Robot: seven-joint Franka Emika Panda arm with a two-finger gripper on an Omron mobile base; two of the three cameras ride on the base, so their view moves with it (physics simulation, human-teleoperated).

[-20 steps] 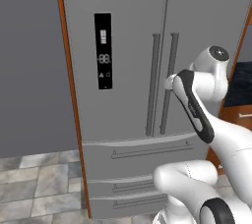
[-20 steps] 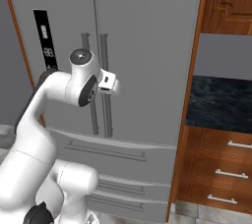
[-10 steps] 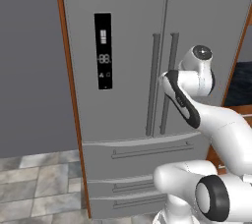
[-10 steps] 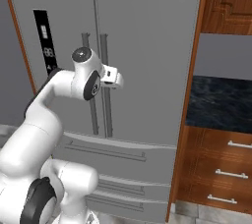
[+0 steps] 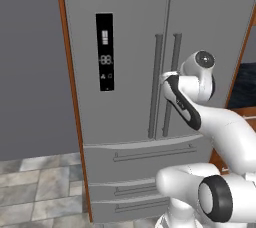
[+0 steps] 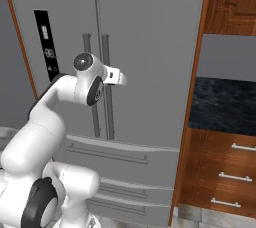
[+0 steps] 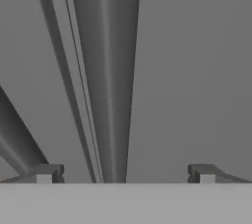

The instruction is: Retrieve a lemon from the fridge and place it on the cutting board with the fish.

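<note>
The fridge (image 5: 130,72) is shut, so the first step of the task is in hand: a door must be opened before the lemon can be reached. The lemon is judged to be inside, behind the closed doors, so where it sits cannot be told.

In the hand view, one door handle (image 7: 115,80) is seen close up, running between the two finger tips. The fingers (image 7: 44,173) are spread wide apart, and nothing is held between them. The gripper (image 7: 125,174) is lined up on that handle but has not been closed on it.

In the left base view, the two upright handles are seen side by side at the middle of the fridge, and the black display panel (image 5: 104,52) is on the left door. The arm is bent at the elbow and raised up to handle height, with the hand pushed forward toward the doors. In the right base view, the white hand (image 6: 116,76) is seen right in front of the handles (image 6: 98,87).

Next, the fingers will likely need to be moved a little closer and shut around the handle. Then the door will need to be pulled open in a wide swing. Care is needed so the grip is not lost while pulling.
</note>
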